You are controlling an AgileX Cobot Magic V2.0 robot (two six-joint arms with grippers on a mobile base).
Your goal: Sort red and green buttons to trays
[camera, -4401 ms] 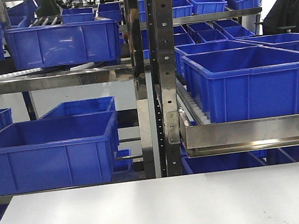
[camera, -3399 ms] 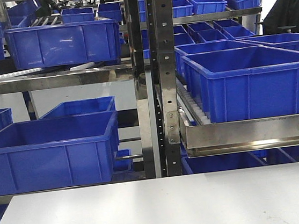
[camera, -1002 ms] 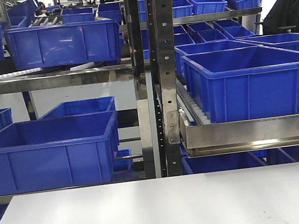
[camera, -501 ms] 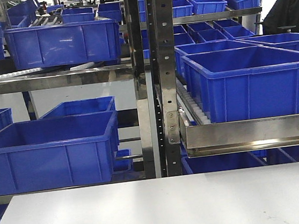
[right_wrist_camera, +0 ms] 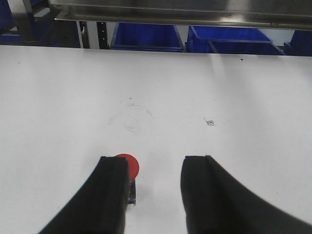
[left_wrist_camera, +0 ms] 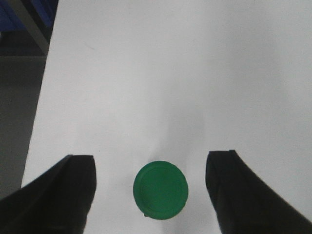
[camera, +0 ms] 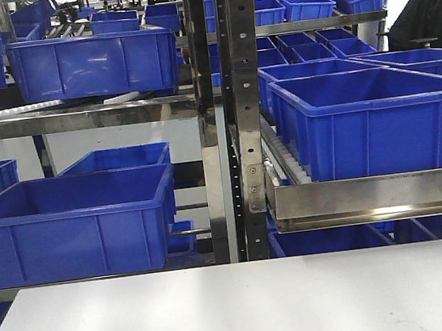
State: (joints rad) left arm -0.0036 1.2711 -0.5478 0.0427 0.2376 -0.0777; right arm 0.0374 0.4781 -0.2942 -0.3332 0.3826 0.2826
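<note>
Left gripper: jaws are standing wide apart over the white table, gripping nothing.
Green button: sitting on the table between those jaws, touching neither, close to a side edge of the table.
Right gripper: jaws are standing apart, holding nothing.
Red button: resting on the table, half hidden behind one jaw's tip, peeking into the gap.
Beyond: blue crates are sitting on a steel rack past the table's far edge.

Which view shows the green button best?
The left wrist view: the green button lies whole on the table, within the open left gripper. The front view shows only crates and table, no button. The right wrist view shows a red button instead, partly behind the right gripper.
</note>
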